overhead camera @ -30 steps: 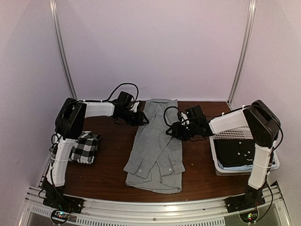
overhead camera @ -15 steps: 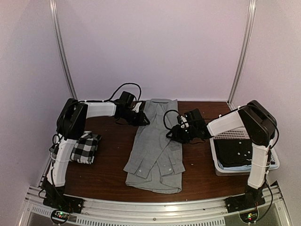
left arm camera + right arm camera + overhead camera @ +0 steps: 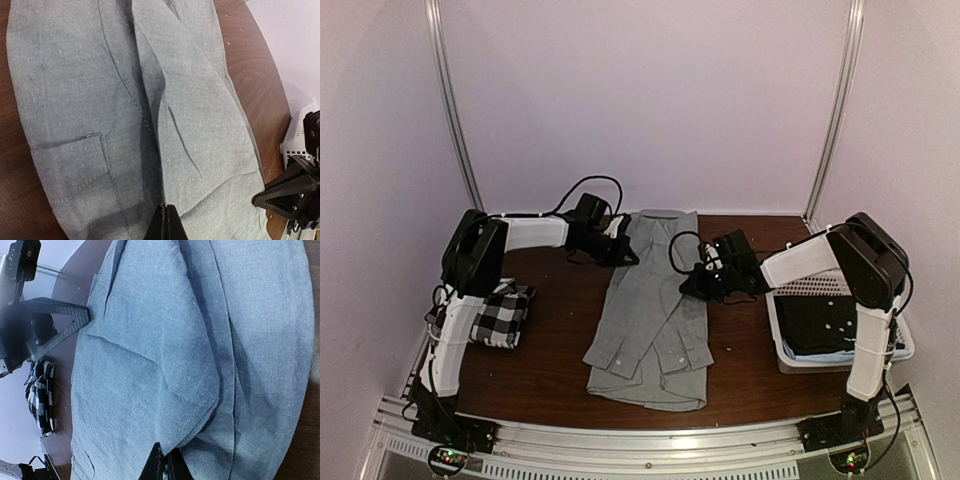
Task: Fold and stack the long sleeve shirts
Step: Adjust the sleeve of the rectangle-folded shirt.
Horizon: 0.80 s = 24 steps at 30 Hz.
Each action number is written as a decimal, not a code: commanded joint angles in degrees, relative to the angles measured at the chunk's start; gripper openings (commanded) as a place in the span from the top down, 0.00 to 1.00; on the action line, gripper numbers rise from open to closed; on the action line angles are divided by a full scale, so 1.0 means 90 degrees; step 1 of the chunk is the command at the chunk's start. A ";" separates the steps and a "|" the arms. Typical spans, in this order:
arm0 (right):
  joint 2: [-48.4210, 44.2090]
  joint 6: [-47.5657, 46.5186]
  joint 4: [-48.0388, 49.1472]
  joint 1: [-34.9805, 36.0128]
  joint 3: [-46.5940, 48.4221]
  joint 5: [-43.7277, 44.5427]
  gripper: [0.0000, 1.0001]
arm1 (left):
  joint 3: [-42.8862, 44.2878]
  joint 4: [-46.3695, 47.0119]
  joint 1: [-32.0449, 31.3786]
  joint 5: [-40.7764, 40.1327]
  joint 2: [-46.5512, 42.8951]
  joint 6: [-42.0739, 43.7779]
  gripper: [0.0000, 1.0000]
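A grey long sleeve shirt (image 3: 648, 310) lies lengthwise on the table, collar at the far end and sleeves folded in along its body. My left gripper (image 3: 628, 258) sits at the shirt's upper left edge. In the left wrist view its fingers (image 3: 167, 224) are shut, pinching a raised fold of grey cloth (image 3: 190, 125). My right gripper (image 3: 687, 287) is at the right edge, and its fingertips (image 3: 164, 465) are shut on a lapped fold of the same shirt (image 3: 165, 365). A folded black-and-white checked shirt (image 3: 501, 314) rests at the left by the left arm's base.
A white basket (image 3: 788, 352) with dark clothes in it stands at the right, beside the right arm. Brown tabletop (image 3: 560, 300) shows between the two shirts. Each wrist view shows the other gripper across the shirt: the right gripper (image 3: 290, 197) and the left gripper (image 3: 55, 327).
Both grippers have gone from open to shut on the grey shirt's edges. The right gripper has edged slightly inward onto the cloth. The shirt has barely shifted.
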 commanded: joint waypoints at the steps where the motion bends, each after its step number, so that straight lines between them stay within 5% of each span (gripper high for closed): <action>1: -0.0089 -0.0062 -0.0036 -0.0122 0.0186 0.0233 0.96 | 0.0238 0.0463 -0.0014 0.0158 0.0068 -0.0164 1.00; 24: -0.0124 -0.0210 -0.0240 -0.0388 0.0292 0.0244 0.94 | 0.0491 0.0722 0.0049 -0.0175 0.0518 -0.0562 0.97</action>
